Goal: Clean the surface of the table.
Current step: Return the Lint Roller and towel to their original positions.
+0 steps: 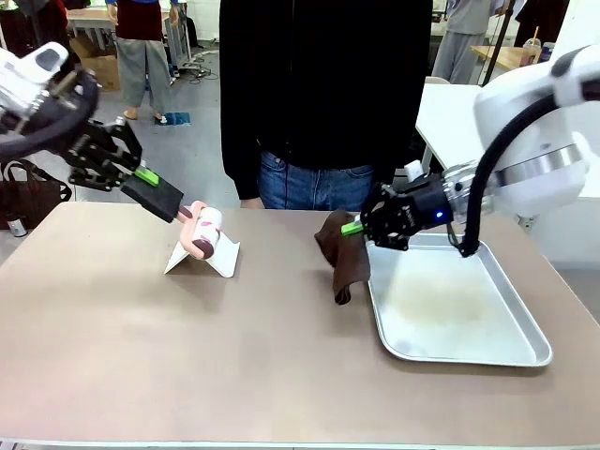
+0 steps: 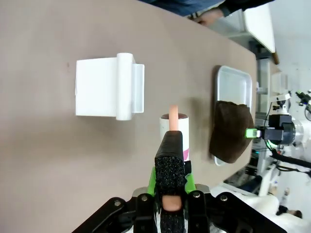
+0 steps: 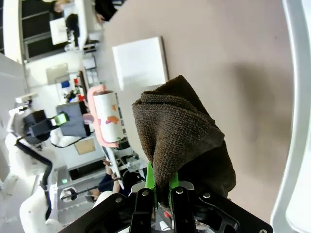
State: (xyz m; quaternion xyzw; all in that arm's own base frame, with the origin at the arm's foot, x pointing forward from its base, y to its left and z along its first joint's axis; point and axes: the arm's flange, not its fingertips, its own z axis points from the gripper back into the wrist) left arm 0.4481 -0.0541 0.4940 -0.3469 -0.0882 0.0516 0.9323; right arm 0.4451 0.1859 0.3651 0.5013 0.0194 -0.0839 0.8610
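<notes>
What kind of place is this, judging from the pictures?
Probably a robotics lab or workshop. A person stands at the brown table facing the arms, other work tables stand behind, and cardboard boxes sit on the floor.

Brownish-tan table (image 1: 187,347) with pale front edge carries two things directly. Silver metal tray (image 1: 487,347) sits flat on its right side, a faint smudge on its bottom. Left of the tray, well apart, a white folded stand (image 1: 202,260) rests on the tabletop, tent-like, possibly a holder; its shape is hard to read from front.
</notes>
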